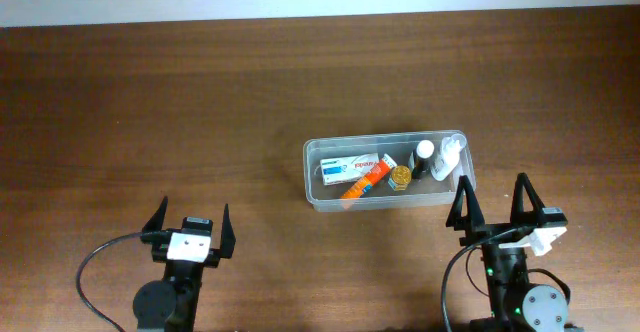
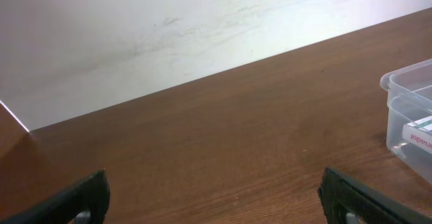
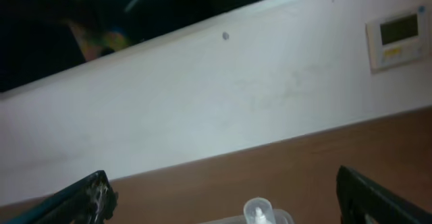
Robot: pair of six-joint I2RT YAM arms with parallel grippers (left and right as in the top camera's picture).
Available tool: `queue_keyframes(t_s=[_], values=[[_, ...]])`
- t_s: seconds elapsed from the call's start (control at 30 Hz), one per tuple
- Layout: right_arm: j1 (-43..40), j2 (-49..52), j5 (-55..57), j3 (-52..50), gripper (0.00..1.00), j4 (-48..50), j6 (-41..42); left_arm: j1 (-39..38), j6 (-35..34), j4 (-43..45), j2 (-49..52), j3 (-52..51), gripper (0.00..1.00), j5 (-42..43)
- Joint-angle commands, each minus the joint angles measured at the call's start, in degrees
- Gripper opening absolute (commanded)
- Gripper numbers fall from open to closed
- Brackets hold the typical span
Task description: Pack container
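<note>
The clear container (image 1: 312, 194) sits right of centre on the wooden table. It holds a white box (image 1: 348, 164), an orange tube (image 1: 364, 182), a small gold-capped jar (image 1: 400, 176), a dark bottle with a white cap (image 1: 423, 158) and a white bottle (image 1: 449, 158). My left gripper (image 1: 190, 226) is open and empty at the front left, far from the container; its corner shows in the left wrist view (image 2: 405, 89). My right gripper (image 1: 493, 205) is open and empty just in front of the container's right end. The white bottle's top (image 3: 256, 210) shows between its fingers.
The brown wooden table (image 1: 150, 122) runs back to a white wall (image 2: 135, 28). A wall-mounted display panel (image 3: 398, 38) shows in the right wrist view. Black cables loop beside both arm bases at the front edge.
</note>
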Motion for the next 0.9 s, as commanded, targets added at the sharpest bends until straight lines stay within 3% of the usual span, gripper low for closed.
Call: queue_keyframes(t_s=[0.0, 0.73, 0.87], values=[[0.6, -0.7, -0.1, -2.6, 0.98, 1.7, -0.6, 0.3, 0.1, 0.2, -0.5, -0.3, 0.99, 0.7], [0.5, -0.7, 1.2, -4.9, 0.98, 1.0, -0.7, 0.3, 0.1, 0.2, -0.5, -0.3, 0.99, 0.7], [0.5, -0.7, 1.2, -4.9, 0.98, 6.4, -0.2, 0.3, 0.1, 0.2, -0.5, -0.3, 0.99, 0.7]])
